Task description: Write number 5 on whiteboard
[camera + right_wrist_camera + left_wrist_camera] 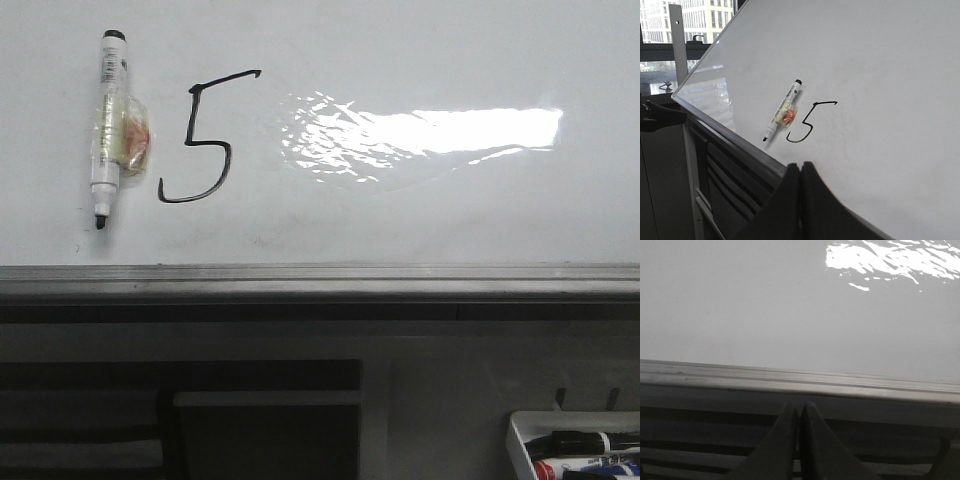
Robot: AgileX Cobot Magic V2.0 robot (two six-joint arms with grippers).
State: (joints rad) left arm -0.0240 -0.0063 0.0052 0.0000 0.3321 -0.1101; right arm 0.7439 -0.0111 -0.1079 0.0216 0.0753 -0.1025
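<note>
A black hand-drawn number 5 (205, 138) stands on the whiteboard (420, 210), left of its bright glare. Just left of it a white marker (108, 125) with a taped wad round its middle lies on the board, tip down, held by nothing. The right wrist view shows the number 5 (807, 124) and the marker (782, 112) too, well beyond my right gripper (800, 165), which is shut and empty near the board's edge. My left gripper (798, 405) is shut and empty below the grey edge rail (790, 380). Neither gripper appears in the front view.
The board's grey rail (320, 280) runs across the front. Below it at the right hangs a white tray (520, 440) with spare markers (580, 445). Dark slats (180, 410) lie under the rail at the left. A window and buildings (685, 15) show past the board.
</note>
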